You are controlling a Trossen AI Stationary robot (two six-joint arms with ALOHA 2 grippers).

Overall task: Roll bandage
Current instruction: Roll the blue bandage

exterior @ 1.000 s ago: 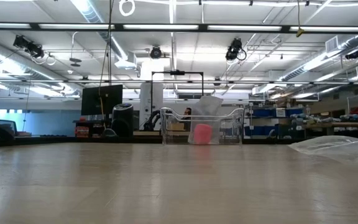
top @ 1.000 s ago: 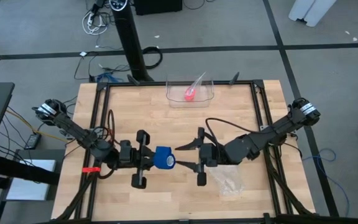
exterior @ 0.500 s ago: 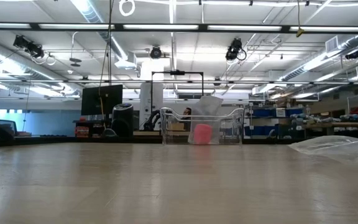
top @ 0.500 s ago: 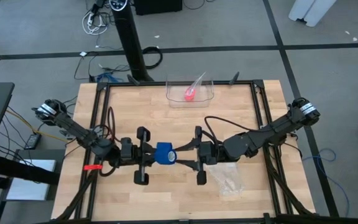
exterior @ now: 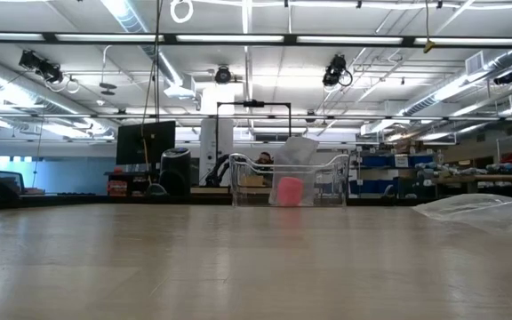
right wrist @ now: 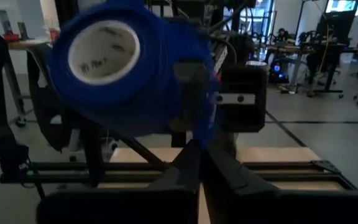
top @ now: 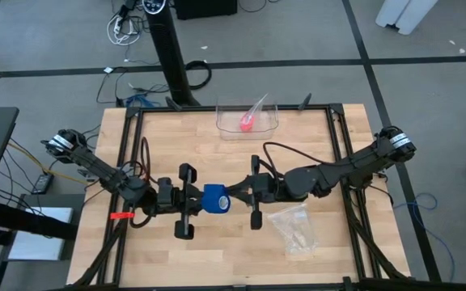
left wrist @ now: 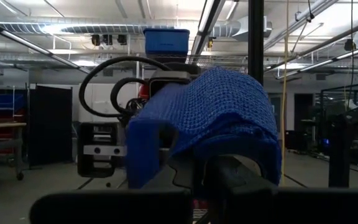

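The bandage (top: 214,199) is a bright blue roll with a white core (right wrist: 104,53), held in the air over the middle of the table between my two grippers. My left gripper (top: 196,200) comes at it from the table's left and is shut; in the left wrist view the blue cloth (left wrist: 216,112) arches over its fingers. My right gripper (top: 233,196) comes from the table's right and is shut on a loose flap of the bandage. Neither gripper appears in the low view. My left gripper carries the roll on its finger ends, coming level from the table's left. The blue cloth (left wrist: 166,143) covers the place of contact, so the part it has cannot be told. The roll is lifted clear of the table. My right gripper pinches the bandage's loose end (right wrist: 202,118) between its two fingers (right wrist: 185,165). That end hangs down beside the roll's open core side. The fingers come about level from the table's right.
A clear bin (top: 225,129) with a small pink-red roll (top: 247,123) stands at the table's far edge. A clear plastic bag (top: 294,230) lies near the front right. A black frame (top: 334,153) rims the wooden table.
My right gripper has gone toward the table's left up to the roll and has shut there, taking hold of the bandage's loose end. The roll has stayed lifted at my left gripper.
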